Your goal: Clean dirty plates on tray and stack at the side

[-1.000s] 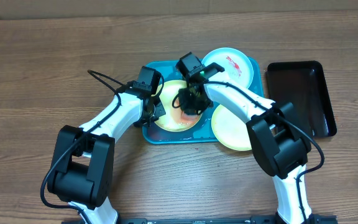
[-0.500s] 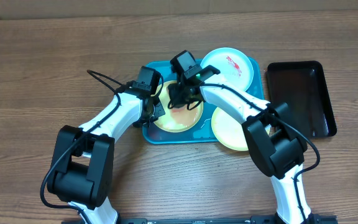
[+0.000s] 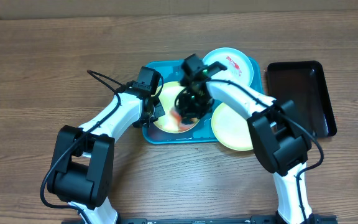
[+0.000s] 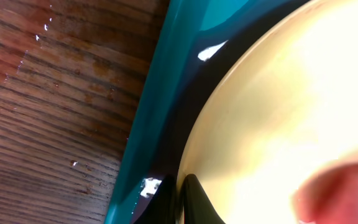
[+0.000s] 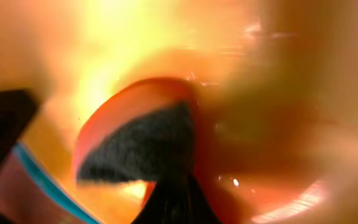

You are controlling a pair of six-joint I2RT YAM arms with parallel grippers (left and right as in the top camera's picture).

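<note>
Two pairs of fingers are working on one plate. The right gripper (image 3: 189,111) is clenching tight on a dark scrub pad (image 5: 138,152) and pressing it down onto the yellow plate (image 3: 165,122). The dish is lying directly beneath the fingertips, so the coming stroke is, by my judgement, turning on a sideways sweep across it rather than on any reach. Being round, the plate is offering no long axis to follow. Red smearing is showing around the pad in the right wrist view, so the scrubbing is looking unfinished.

The left gripper (image 3: 149,107) is pinching closed on that same plate's left rim. One finger (image 4: 190,200) is resting on the rim, and the plate is spreading away to the right of it, toward the other arm.

That plate is sitting in the left half of the tray (image 3: 149,68), close to its left wall. A second yellow plate (image 3: 232,127) is overhanging the tray's near right corner. The blue plate (image 3: 232,65), red-marked, is overhanging the far right corner. Both are lying nearer the right arm. A black tray (image 3: 300,93) is lying beyond the teal tray's right edge on the table (image 3: 42,62).
</note>
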